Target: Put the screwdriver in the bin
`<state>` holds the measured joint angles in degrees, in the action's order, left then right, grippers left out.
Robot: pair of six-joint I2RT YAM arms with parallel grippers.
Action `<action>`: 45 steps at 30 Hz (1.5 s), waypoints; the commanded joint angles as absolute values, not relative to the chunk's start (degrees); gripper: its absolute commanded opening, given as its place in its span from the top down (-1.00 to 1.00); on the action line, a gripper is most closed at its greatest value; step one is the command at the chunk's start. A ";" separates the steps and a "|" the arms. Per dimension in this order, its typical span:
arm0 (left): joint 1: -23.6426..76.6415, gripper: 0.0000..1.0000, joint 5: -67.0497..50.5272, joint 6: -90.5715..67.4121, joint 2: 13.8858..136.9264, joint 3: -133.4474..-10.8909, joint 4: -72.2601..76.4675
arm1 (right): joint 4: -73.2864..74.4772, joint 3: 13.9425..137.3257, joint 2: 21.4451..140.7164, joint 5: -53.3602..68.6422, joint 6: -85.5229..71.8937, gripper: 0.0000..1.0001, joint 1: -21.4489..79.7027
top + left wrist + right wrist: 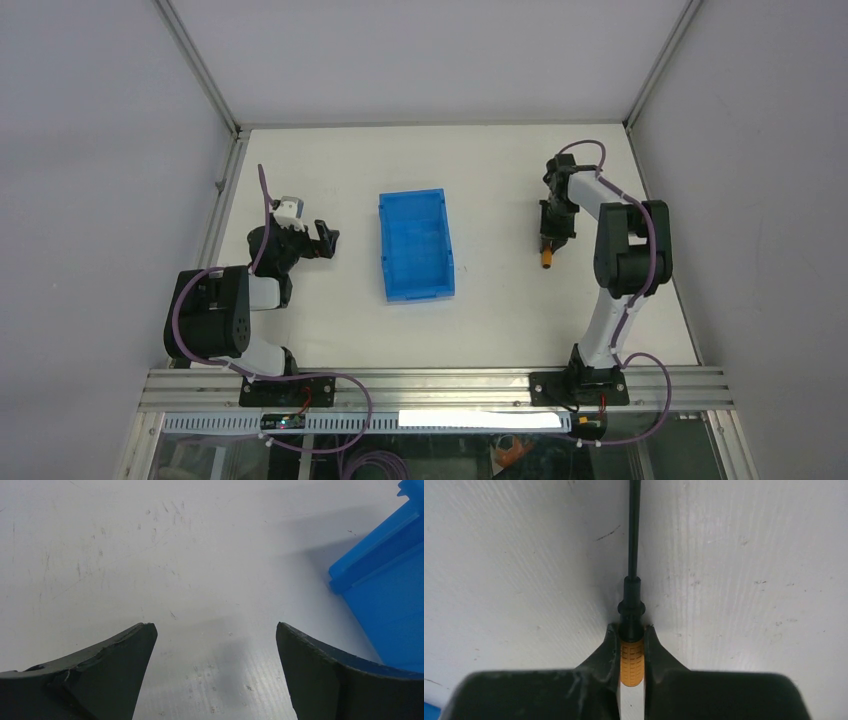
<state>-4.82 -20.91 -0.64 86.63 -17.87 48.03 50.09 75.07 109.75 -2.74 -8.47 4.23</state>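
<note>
The screwdriver (631, 660) has an orange ribbed handle and a thin dark shaft running away from the camera. It lies on the white table on the right. My right gripper (631, 630) is shut on the orange handle, one finger pressed on each side. From above, the orange handle end (547, 258) pokes out below the right gripper (553, 235). The blue bin (415, 244) sits in the middle of the table, well to the left of the screwdriver. My left gripper (215, 630) stands open over bare table, with the bin's corner (380, 575) at its right.
White walls with metal rails (222, 190) close the table in on the left, back and right. The two arm bases sit on an aluminium rail (430, 385) along the near edge.
</note>
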 commanded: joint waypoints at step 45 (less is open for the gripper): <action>-4.22 -0.98 -20.57 -0.62 86.63 -19.25 52.21 | 47.70 97.64 115.83 -11.61 -30.75 1.00 51.45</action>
